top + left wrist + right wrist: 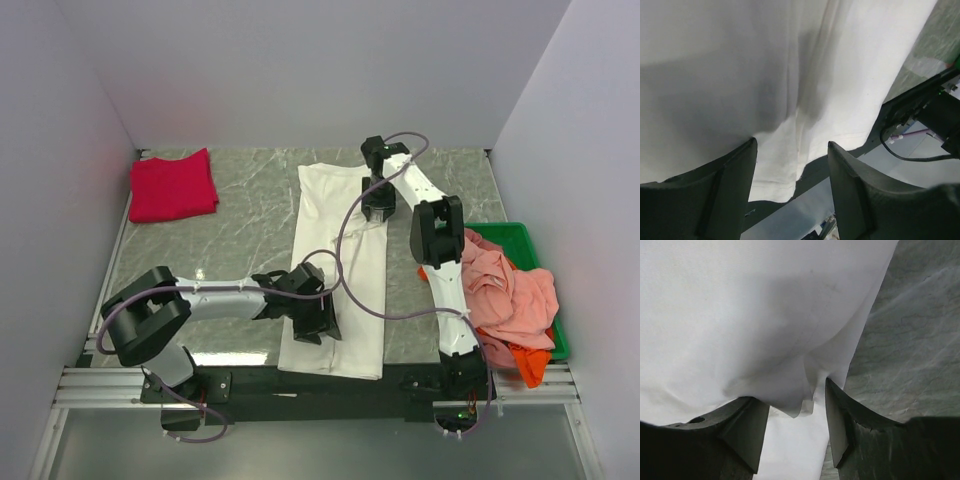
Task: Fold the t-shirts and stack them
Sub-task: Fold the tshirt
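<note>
Right pincer (795, 396) astride white tee (740, 315); crimson tee (172, 186) overhead-only.

I see the left arm (215, 298) and the right arm (455, 292) built the same way: white rounded links with bulky black joints (436, 232) between them. A thin purple cable (345, 238) runs in loose loops along each one. The left hand (320, 325) and the right hand (378, 212) are black. Seen close, the fingers (725, 195) are dark, matt wedges.
</note>
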Motion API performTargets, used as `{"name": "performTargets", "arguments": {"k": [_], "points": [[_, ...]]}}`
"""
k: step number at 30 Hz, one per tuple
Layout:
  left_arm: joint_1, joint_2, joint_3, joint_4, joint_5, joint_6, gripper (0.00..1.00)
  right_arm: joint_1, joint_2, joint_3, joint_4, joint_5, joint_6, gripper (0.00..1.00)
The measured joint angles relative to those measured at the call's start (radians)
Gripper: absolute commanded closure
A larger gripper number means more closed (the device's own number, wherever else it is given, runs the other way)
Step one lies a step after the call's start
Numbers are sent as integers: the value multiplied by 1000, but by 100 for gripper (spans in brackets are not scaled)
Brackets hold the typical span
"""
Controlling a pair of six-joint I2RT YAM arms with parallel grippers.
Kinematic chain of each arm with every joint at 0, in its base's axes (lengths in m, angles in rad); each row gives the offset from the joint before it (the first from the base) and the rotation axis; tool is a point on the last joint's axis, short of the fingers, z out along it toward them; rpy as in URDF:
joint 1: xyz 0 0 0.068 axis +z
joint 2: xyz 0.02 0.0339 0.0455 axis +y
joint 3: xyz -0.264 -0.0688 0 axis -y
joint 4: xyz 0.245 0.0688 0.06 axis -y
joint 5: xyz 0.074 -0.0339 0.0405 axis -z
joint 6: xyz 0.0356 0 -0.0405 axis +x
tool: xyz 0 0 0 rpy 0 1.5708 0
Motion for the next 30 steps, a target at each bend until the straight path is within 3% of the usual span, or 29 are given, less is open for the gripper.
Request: {"name": "performTargets", "arguments": {"k": [4,9,16,22,30], "points": [[0,-49,1,-49,-58,-7,35,-4,-27,-43,32,-26,-5,43],[0,-219,1,-102,-162,-27,34,-7,-103,-118,81,-87,-10,41],[0,-417,-72,-160,-255,-75,33,-6,-427,-356,163,-134,-8,41],[0,-432,-203,-243,-283,-114,33,41,-844,-780,277,-148,22,41],[0,-513,-243,-279,-316,-138,34,300,-1223,-1410,335,-159,190,40]]}}
